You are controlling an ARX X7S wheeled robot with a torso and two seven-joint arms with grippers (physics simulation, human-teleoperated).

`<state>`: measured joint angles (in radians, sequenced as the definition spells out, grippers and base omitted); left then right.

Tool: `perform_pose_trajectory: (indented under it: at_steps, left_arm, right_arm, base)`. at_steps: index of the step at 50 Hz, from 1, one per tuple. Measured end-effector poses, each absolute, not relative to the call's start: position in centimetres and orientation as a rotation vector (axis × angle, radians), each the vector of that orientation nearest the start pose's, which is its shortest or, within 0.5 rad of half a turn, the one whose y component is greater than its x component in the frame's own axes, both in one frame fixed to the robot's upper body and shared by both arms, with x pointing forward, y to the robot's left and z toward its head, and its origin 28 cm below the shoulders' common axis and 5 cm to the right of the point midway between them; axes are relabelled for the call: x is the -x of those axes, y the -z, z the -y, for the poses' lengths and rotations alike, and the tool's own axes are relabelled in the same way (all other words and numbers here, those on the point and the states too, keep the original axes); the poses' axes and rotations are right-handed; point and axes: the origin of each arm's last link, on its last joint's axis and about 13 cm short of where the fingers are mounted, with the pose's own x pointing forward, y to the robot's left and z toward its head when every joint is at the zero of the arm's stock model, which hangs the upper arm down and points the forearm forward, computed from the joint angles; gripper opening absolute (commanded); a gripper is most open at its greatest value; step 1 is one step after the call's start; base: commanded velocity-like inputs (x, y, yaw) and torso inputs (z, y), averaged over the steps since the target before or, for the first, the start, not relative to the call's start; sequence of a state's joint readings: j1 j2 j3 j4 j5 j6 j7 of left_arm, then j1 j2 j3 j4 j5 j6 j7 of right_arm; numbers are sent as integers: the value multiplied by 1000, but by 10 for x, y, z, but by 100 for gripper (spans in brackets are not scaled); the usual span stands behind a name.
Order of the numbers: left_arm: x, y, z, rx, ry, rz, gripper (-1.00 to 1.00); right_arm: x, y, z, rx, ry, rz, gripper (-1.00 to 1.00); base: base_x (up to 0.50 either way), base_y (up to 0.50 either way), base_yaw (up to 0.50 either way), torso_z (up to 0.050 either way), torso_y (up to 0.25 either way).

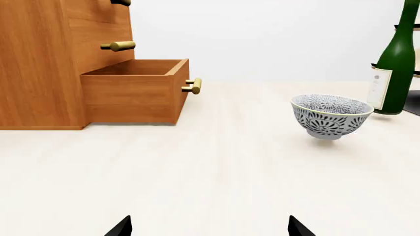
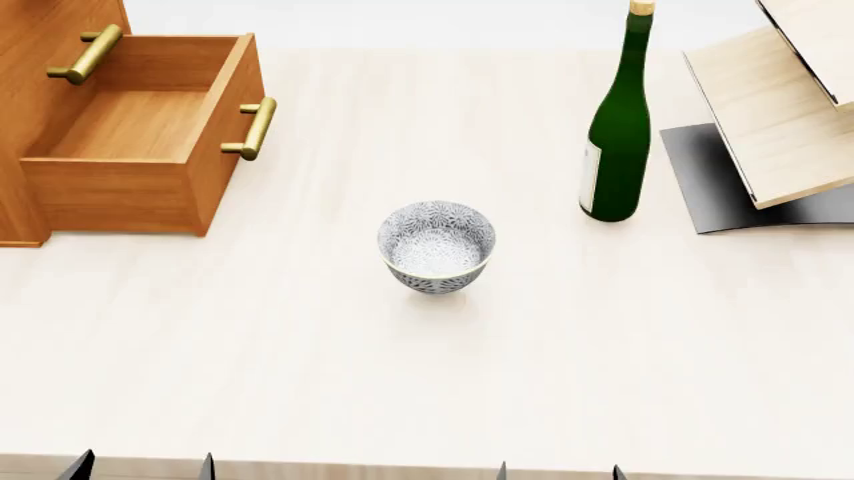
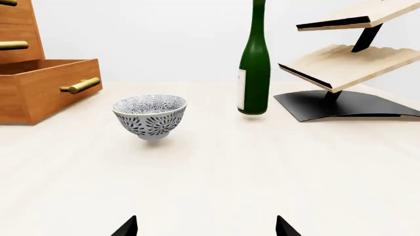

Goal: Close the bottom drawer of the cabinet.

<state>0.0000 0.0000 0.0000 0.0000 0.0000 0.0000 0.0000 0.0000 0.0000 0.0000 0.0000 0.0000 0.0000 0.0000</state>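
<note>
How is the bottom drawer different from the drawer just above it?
The bottom drawer is pulled far out, showing its open, empty inside; the middle drawer sits shut, flush with the cabinet. The bottom drawer's handle therefore stands well forward of the middle drawer's handle. Both share orange-brown wood and brass bar handles.

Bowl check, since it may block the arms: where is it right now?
In the head view the bowl stands mid-table, between the open bottom drawer at left and the bottle at right, touching neither.
</note>
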Motion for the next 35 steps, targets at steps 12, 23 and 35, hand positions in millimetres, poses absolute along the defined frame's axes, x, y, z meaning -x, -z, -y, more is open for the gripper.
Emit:
perform_pose_trajectory:
  at_steps: [12,23,35]
  left_arm:
    - [-214,-15,-208,8,-10,1,100]
    - [-215,-31,-214,-43,-42,46,100]
    - [-219,-75,-220,-69,-62,114,100]
  right_arm:
    - [-212,-15,94,6,-1,-6,100]
    - [-213,-25,95,34,7,-19,100]
    - [-222,-72,100,73,-5,55,100]
  base:
    - [0,0,0,0,0]
    - [0,0,0,0,0]
    - [0,0,0,0,0]
